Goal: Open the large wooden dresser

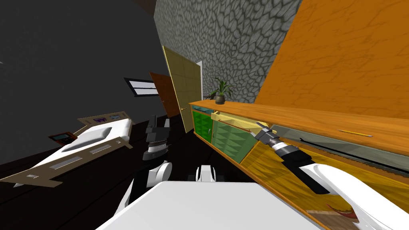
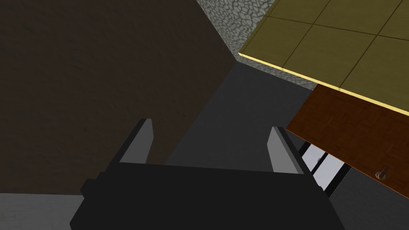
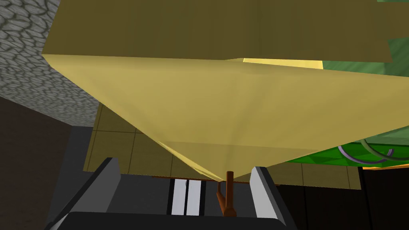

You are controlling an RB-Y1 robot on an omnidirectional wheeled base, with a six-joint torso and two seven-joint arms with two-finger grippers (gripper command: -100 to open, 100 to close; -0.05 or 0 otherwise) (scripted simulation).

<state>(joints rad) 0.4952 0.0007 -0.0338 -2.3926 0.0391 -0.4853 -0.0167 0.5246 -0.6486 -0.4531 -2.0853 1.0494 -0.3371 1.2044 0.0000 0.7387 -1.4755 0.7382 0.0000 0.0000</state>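
Observation:
The long dresser [image 1: 319, 119] has an orange wooden top and green fronts [image 1: 229, 139] and runs along the stone wall on my right. Its pale yellow drawer [image 1: 235, 119] stands slightly pulled out, with a thin brown handle bar [image 1: 239, 125] across its front. My right gripper [image 1: 263, 129] is at that handle. In the right wrist view the right gripper [image 3: 183, 187] is open, and the brown handle post [image 3: 228, 191] stands between its fingers, close to one finger [image 3: 261, 191], under the drawer front [image 3: 239, 108]. My left gripper [image 1: 155, 127] hangs over the dark floor; the left gripper [image 2: 211, 145] is open and holds nothing.
A potted plant [image 1: 221, 92] stands at the dresser's far end and a pencil [image 1: 355, 133] lies on its top. A yellow door [image 1: 185, 88] and a brown door [image 1: 165, 92] stand beyond it. A bed [image 1: 80, 147] lies to the left across the dark floor.

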